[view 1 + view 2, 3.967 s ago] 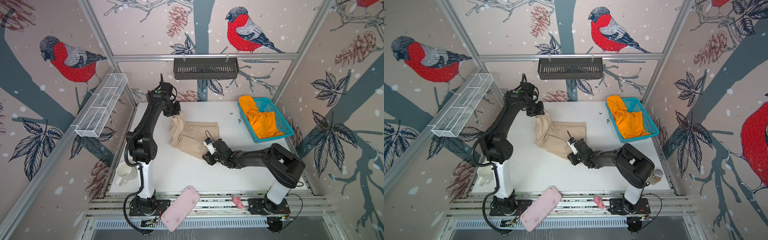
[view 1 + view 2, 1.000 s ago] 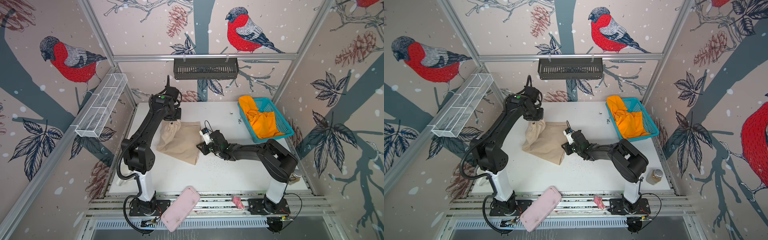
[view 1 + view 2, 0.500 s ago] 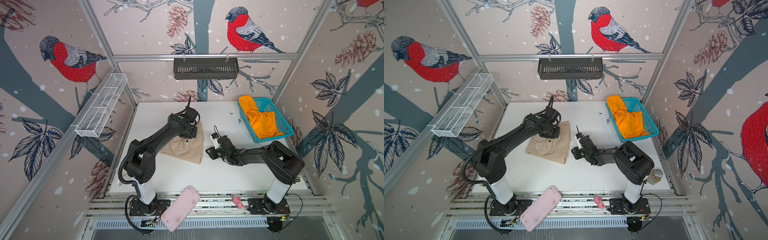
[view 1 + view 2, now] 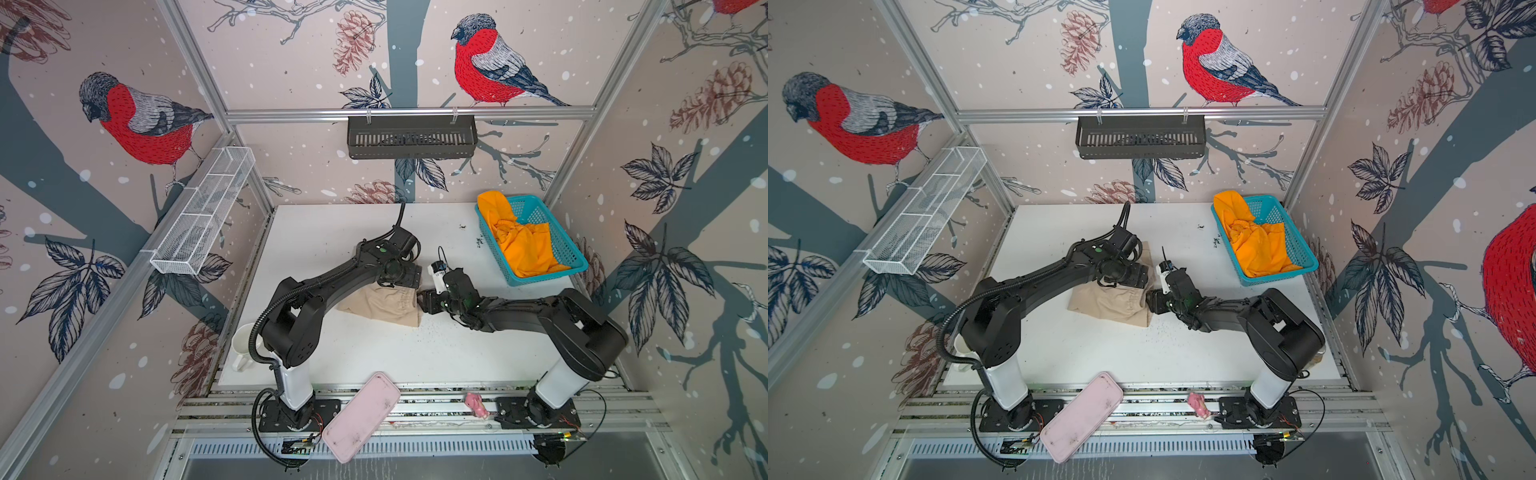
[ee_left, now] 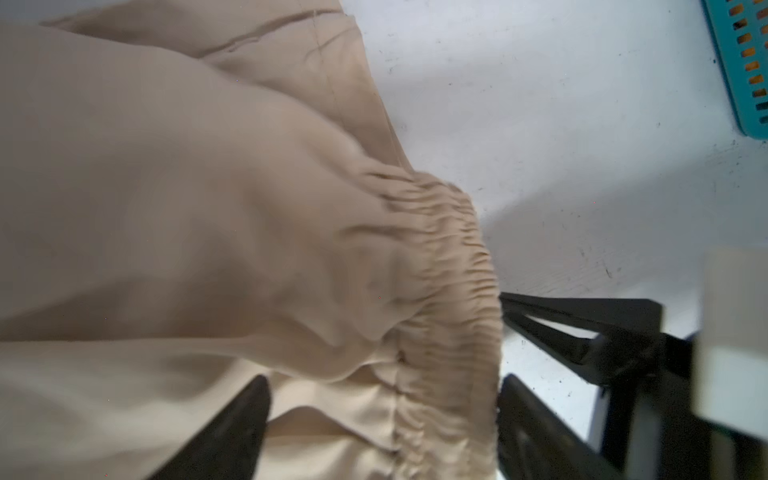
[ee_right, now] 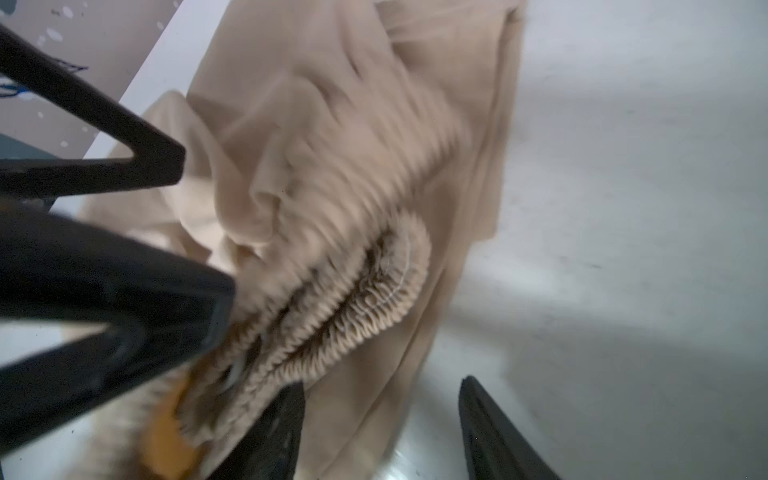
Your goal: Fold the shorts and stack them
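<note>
Beige shorts (image 4: 1104, 305) mid-table (bunched); orange shorts (image 4: 1254, 249) in basket (image 4: 1268, 210).

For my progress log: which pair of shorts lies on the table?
The beige shorts, on the table; the orange shorts are heaped in the teal basket.

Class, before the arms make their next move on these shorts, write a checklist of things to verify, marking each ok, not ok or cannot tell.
1. Left gripper fingers apart: ok.
2. Right gripper fingers apart: ok.
3. Beige shorts folded flat on the table: cannot tell, the left arm hides part.
4. Grippers clear of each other: not ok, they sit very close.
5. Orange shorts folded: not ok, crumpled in the basket.
</note>
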Robot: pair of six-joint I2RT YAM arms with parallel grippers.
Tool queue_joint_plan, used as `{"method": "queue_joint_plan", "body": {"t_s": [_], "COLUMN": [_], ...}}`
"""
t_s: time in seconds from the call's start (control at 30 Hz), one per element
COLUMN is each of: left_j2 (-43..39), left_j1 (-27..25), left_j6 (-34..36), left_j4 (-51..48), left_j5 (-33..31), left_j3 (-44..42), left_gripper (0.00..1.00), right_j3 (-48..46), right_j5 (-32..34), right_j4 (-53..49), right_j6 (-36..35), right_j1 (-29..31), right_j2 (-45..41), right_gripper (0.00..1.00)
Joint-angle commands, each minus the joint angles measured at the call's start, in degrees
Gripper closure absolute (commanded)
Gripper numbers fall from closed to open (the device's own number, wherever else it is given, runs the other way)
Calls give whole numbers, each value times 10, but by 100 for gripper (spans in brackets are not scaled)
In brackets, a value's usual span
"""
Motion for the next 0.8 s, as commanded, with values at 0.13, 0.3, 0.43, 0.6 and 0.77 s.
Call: {"method": "queue_joint_plan", "body": {"t_s": [0.13, 0.3, 0.43, 0.6, 0.77], "left_j2": [-20, -49, -106, -177, -200], "left_j1": [4, 48, 106, 133, 148], "left_j6": [22, 8, -8, -9, -8], "left_j4": [-52, -76, -42, 27, 39], "left_j5": [-83, -140, -124, -123, -123], "left_j3": [114, 113, 28, -71, -107], "left_gripper": [3, 3, 3, 3, 3], "right_j3": [39, 131, 192, 169, 154], "right_j5": [13, -7, -6, 10, 15], "right_j4": [-109, -137, -157, -183, -211], "right_j6": [-50, -99, -122, -131, -139], "right_j1": [-39, -1, 38, 46, 61], "right_j2": [-83, -64, 2, 66, 112], "right_gripper": [35, 39, 55, 57, 50]}}
